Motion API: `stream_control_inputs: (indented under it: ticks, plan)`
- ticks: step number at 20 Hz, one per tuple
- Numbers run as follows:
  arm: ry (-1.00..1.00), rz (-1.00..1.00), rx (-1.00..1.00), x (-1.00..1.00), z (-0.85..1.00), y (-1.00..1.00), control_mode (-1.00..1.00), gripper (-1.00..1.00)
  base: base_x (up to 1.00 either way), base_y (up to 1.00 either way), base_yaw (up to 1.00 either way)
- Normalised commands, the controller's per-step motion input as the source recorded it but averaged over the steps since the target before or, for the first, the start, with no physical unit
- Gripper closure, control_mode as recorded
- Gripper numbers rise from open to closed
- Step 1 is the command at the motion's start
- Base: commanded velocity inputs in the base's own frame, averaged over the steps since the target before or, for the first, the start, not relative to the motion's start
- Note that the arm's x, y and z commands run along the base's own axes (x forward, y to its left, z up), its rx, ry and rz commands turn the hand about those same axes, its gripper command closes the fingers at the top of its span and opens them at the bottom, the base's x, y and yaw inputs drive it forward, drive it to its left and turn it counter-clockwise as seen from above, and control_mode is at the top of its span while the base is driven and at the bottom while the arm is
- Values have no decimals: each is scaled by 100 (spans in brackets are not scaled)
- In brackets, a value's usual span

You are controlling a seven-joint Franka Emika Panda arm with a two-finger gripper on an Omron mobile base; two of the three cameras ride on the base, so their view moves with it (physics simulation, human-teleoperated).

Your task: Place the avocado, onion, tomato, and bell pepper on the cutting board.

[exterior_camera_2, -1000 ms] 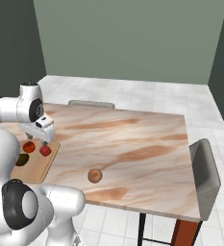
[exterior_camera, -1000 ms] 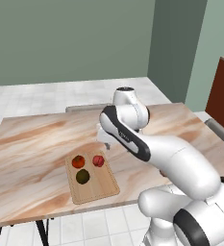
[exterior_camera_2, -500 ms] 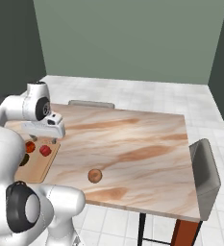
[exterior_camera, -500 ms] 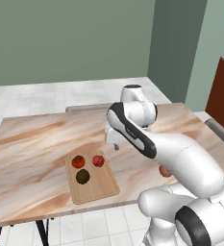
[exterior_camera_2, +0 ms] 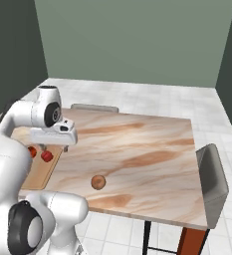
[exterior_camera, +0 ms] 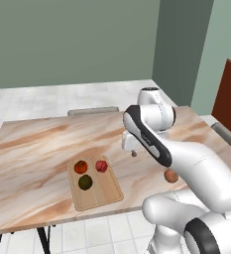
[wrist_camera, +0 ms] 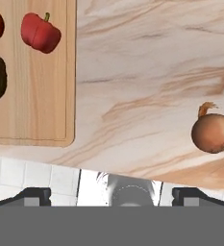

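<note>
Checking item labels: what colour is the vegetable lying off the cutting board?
Tan-peach brown: the onion, clearest in the hand view, lying on the table beside the board.

no readable text (labels, numbers, signs)

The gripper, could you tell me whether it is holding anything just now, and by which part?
Nothing is held. The gripper hangs open above the marble table, apart from the round tan onion.

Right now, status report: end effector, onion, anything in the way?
End effector above table, nothing held, opening unclear. Onion on bare table, off board. Avocado, tomato, pepper on board. Path clear.
</note>
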Motion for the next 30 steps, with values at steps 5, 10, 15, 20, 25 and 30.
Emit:
stream_control_inputs:
  ticks: [5, 10, 15, 20, 25, 30]
  plan:
    - [0, -2, 0, 0, -7, -48, -100, -100, 0, 0, 0]
    - [0, -2, 0, 12, -13, -47, -100, -100, 0, 0, 0]
    - [0, -1, 0, 13, -17, -49, -100, -100, 0, 0, 0]
    - [0, -1, 0, 5, -17, -48, -100, -100, 0, 0, 0]
    - [1, 0, 0, -8, -13, -37, -100, -100, 0, 0, 0]
    - [0, 0, 0, -13, -17, -18, -100, -100, 0, 0, 0]
